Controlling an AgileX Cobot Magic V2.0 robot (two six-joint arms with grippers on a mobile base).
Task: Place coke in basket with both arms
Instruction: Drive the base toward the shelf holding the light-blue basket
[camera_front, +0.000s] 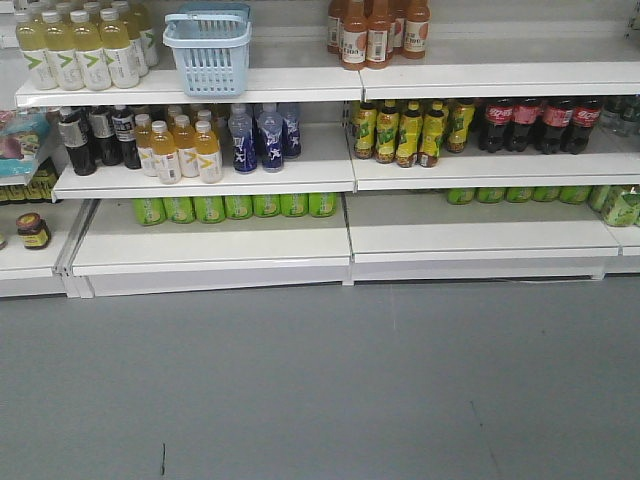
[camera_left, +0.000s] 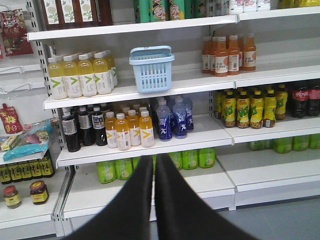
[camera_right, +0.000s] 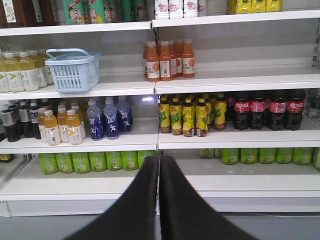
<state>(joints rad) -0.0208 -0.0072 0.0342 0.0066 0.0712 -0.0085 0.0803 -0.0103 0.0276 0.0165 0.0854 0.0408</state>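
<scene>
The coke stands as a row of dark bottles with red labels at the right of the middle shelf, also visible as coke and coke. The light blue basket sits empty on the shelf above and to the left, with its handles raised; it shows too as the basket and the basket. My left gripper is shut with nothing in it and hangs well back from the shelves. My right gripper is likewise shut and empty. Neither arm appears in the front view.
Pale yellow bottles stand left of the basket and orange juice bottles to its right. Blue bottles and yellow-green tea bottles fill the middle shelf beside the coke. Green bottles line the bottom shelf. Grey floor lies in front.
</scene>
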